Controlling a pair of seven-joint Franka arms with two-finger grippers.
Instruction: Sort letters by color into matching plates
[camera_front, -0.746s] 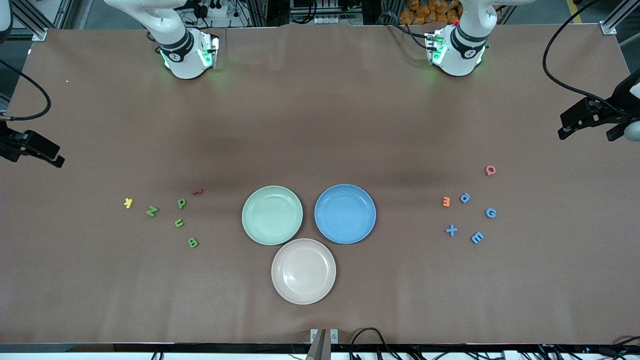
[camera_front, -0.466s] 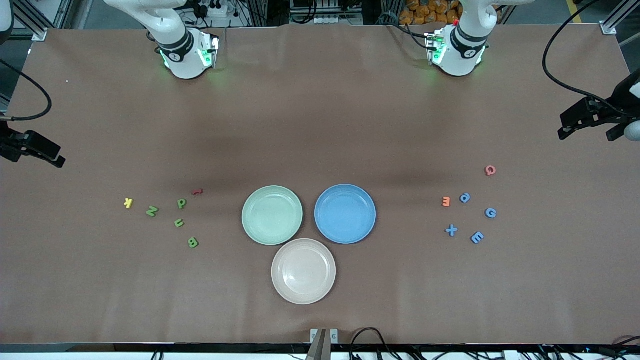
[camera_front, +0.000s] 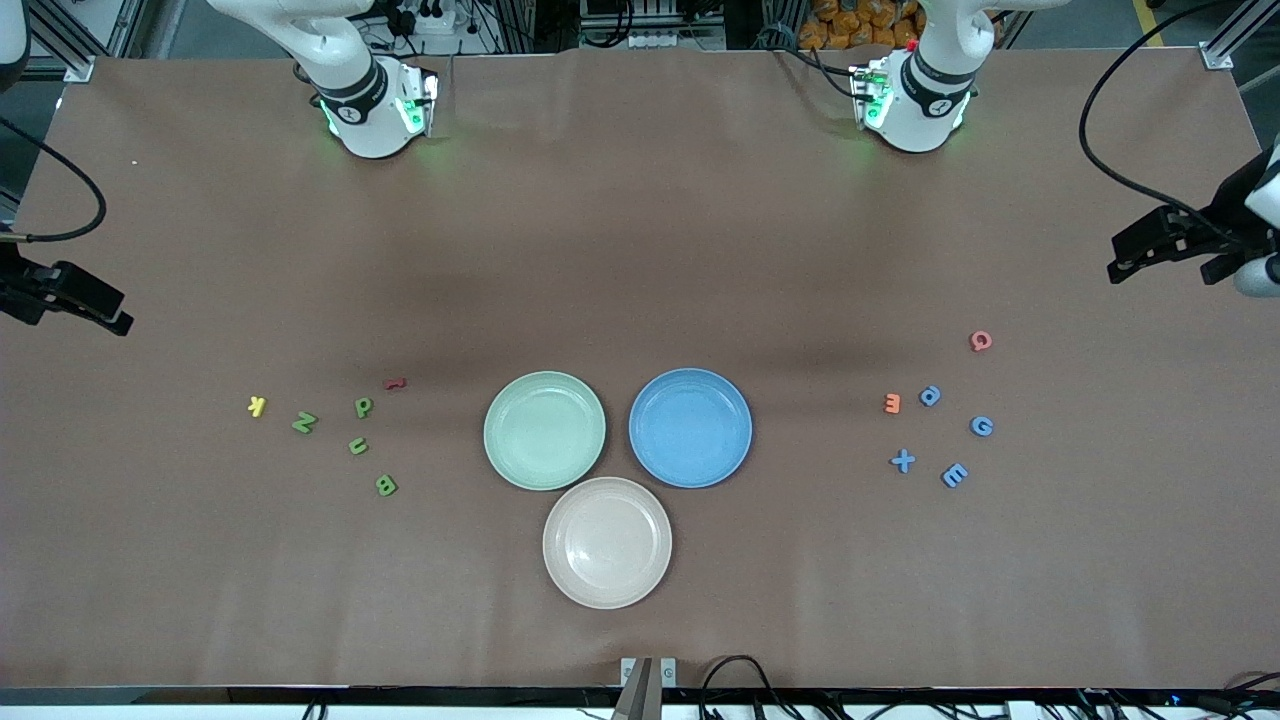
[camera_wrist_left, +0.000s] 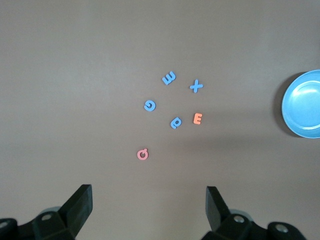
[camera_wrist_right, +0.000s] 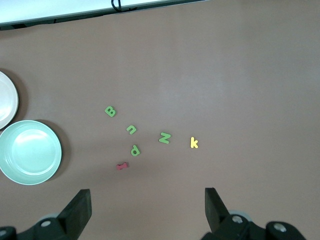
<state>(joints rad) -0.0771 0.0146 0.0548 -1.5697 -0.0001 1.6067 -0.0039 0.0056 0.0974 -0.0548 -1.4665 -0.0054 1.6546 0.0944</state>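
A: Where are the task items lying?

B: Four green letters (camera_front: 358, 446) are lying on the bench (camera_front: 640, 250) toward the right arm's end, well apart from the green plate (camera_front: 545, 430). Four blue letters (camera_front: 955, 475), one a plus sign (camera_front: 903, 461), are lying toward the left arm's end, well apart from the blue plate (camera_front: 690, 427). Both plates are sitting empty, just beside each other. A cream plate (camera_front: 607, 542) is lying nearer the front camera.

A: What are the tools doing?

B: The left tool (camera_wrist_left: 149, 207) is hanging high over the bench near the blue group, fingers standing wide, holding nothing. The right tool (camera_wrist_right: 148, 207) is hanging over the bench near the green group, likewise wide and empty.

A: How will a letter handle?

B: Judging by appearance, each is looking light, soft and slightly compressible, lying flat and low. Fingers should be straddling the outer edges of one letter, descending almost to the bench. Excess squeeze is risking a pop-out.

A: Any distractors?

B: Yes. A yellow K (camera_front: 257, 406), a dark red piece (camera_front: 396, 383), an orange E (camera_front: 893, 403) and a pink letter (camera_front: 981, 341) are lying among them.
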